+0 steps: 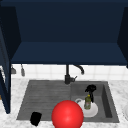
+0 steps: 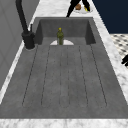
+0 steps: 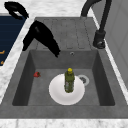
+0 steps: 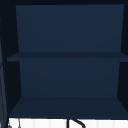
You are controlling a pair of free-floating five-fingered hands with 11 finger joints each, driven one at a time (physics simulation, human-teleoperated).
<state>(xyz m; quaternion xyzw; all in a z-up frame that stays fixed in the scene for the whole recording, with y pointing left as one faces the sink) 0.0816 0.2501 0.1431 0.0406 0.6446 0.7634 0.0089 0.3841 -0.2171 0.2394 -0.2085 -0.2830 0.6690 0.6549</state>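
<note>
Here, the left hand (image 1: 35, 118) hovers at the sink's (image 1: 45, 95) front left edge, its fingers too unclear to read. Farther right, the right hand (image 1: 90, 89) hangs above the green bottle (image 1: 87, 102) standing on the white plate (image 1: 93, 111) in the basin, fingers relaxed, apparently holding nothing.

Sink (image 1: 45, 100) – matt, grainy grey, stone-like; bottle (image 3: 69, 80) – glossy green, glass-like; plate (image 3: 56, 93) – smooth white; ball (image 1: 67, 115) – smooth, shiny red.

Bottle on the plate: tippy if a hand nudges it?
Probably. The bottle is tall and narrow, standing upright on a white plate, so a high push likely topples it. The plate looks smooth, so it might slide first.
</note>
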